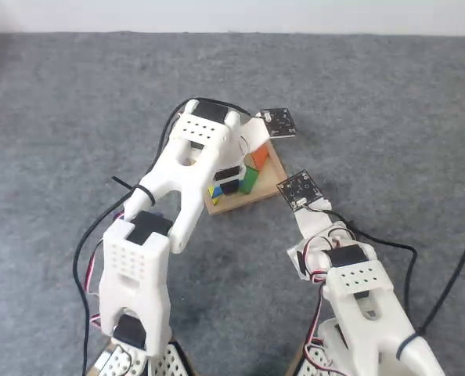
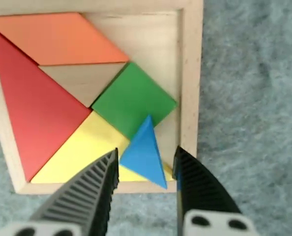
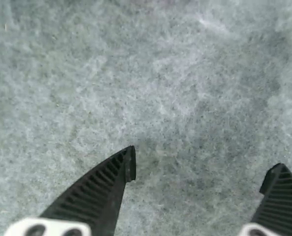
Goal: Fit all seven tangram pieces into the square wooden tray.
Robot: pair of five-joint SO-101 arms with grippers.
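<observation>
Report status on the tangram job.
Left gripper opening around blue triangle above tray corner, not seated. Right gripper open over carpet. Red, orange, yellow, green seated. Nothing in the way.

We see bright, even light from overhead; under the right gripper a soft, dim shadow lies on the grey felt

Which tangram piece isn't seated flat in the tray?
The blue triangle, at the left gripper: it overlaps the green square; the others lie flat.
</observation>
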